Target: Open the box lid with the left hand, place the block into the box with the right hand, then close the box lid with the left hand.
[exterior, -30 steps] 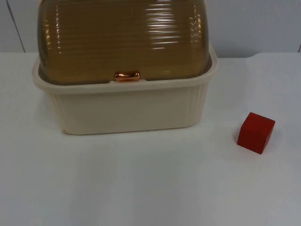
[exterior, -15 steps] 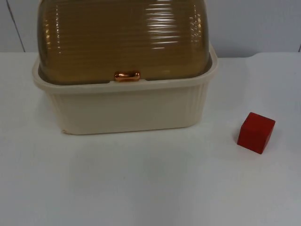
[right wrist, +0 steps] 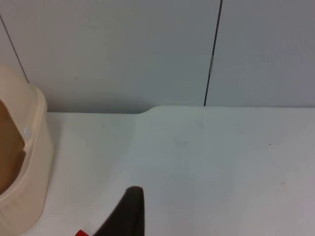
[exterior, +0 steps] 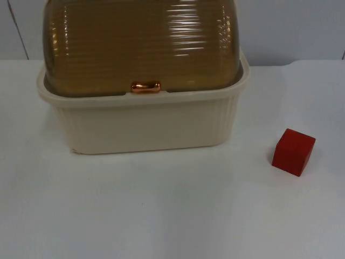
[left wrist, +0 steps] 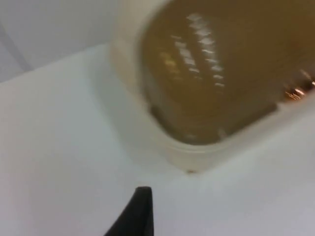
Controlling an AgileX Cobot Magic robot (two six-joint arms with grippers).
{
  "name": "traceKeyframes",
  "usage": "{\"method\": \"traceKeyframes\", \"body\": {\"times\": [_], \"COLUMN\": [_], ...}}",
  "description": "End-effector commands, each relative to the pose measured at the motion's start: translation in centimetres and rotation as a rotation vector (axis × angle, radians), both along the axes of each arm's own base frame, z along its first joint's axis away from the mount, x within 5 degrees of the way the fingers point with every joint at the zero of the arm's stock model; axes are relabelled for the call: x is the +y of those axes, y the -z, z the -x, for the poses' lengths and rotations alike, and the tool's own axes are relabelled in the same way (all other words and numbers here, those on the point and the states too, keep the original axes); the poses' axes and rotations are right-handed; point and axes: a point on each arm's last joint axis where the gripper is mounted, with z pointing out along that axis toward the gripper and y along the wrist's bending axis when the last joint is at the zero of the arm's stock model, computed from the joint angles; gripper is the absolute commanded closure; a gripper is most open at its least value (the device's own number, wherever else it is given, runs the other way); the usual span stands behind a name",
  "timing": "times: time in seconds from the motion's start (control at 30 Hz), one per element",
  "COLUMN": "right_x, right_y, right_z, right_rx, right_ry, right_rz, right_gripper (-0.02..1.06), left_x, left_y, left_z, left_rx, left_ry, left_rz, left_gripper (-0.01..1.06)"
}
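A cream box (exterior: pixel 145 121) with ribbed walls stands on the white table (exterior: pixel 172 216), toward the table's far side and left of centre in the top view. Its amber, ridged see-through lid (exterior: pixel 141 46) is down over the opening, domed above the cream rim, with a small copper-coloured handle (exterior: pixel 145 87) at the middle of its front edge. The red block (exterior: pixel 293 151) sits on the table well to the right of the box and somewhat nearer the camera, apart from it, one corner turned forward. Behind the table rises the grey partition wall (exterior: pixel 291 29).

In the left wrist view the box (left wrist: pixel 162 142) and its closed lid (left wrist: pixel 221 69) lie close ahead, the handle (left wrist: pixel 298 91) glinting at the lid's edge; one black fingertip of the left gripper (left wrist: pixel 135 214) hangs over bare table short of the box's corner. Whether that gripper is open or closed cannot be told. In the right wrist view a black fingertip of the right gripper (right wrist: pixel 125 214) hangs above the table, a sliver of the block (right wrist: pixel 80 233) just beside it and the box's end wall (right wrist: pixel 29 162) off to one side; its state cannot be told either.
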Motion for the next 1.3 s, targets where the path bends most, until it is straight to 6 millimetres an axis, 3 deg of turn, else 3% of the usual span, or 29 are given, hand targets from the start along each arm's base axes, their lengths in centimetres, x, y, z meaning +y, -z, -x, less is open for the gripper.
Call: {"method": "traceKeyframes", "body": {"times": [0.0,0.13,0.2,0.23,0.33,0.37,0.53,0.83,0.97,1.03,1.27], "right_x": [-0.1,-0.1,-0.1,-0.1,-0.1,-0.1,-0.1,-0.4,-0.3,-0.3,-0.3], "right_y": [-0.4,-0.4,-0.4,-0.4,-0.3,-0.3,-0.2,-0.2,-0.3,-0.3,-0.5], "right_z": [0.0,0.0,0.0,0.0,0.0,0.0,0.1,0.1,0.0,0.0,-0.1], "right_rx": [-0.023,-0.023,-0.023,-0.023,-0.013,-0.013,-0.007,-0.004,-0.012,-0.016,-0.037], "right_ry": [0.000,0.000,0.000,0.000,0.001,0.001,0.001,0.012,0.011,0.011,0.009], "right_rz": [0.014,0.014,0.014,0.014,0.014,0.014,0.014,0.058,0.058,0.058,0.058], "right_gripper": [-0.01,-0.01,-0.01,-0.01,-0.01,-0.01,-0.01,-0.01,-0.01,-0.01,-0.01], "left_x": [-1.2,-4.5,-6.8,-6.8,-11.3,-11.3,-16.7,-19.2,-18.8,-18.2,-17.7], "left_y": [0.9,3.3,4.1,4.1,4.7,4.7,6.8,8.3,10.6,13.3,15.0], "left_z": [-0.8,-1.8,-2.1,-2.1,-2.4,-2.4,-2.7,-3.4,-3.4,-3.0,-3.3], "left_rx": [0.033,0.070,0.005,0.005,-0.219,-0.219,-0.420,-0.583,-0.564,-0.487,-0.424], "left_ry": [0.076,0.263,0.337,0.337,0.450,0.450,0.592,0.539,0.516,0.541,0.556], "left_rz": [-0.036,-0.309,-0.507,-0.507,-0.712,-0.712,-0.797,-0.774,-0.772,-0.796,-0.798], "left_gripper": [0.00,0.00,0.00,0.00,0.00,0.00,0.00,0.00,0.00,0.00,0.00]}}
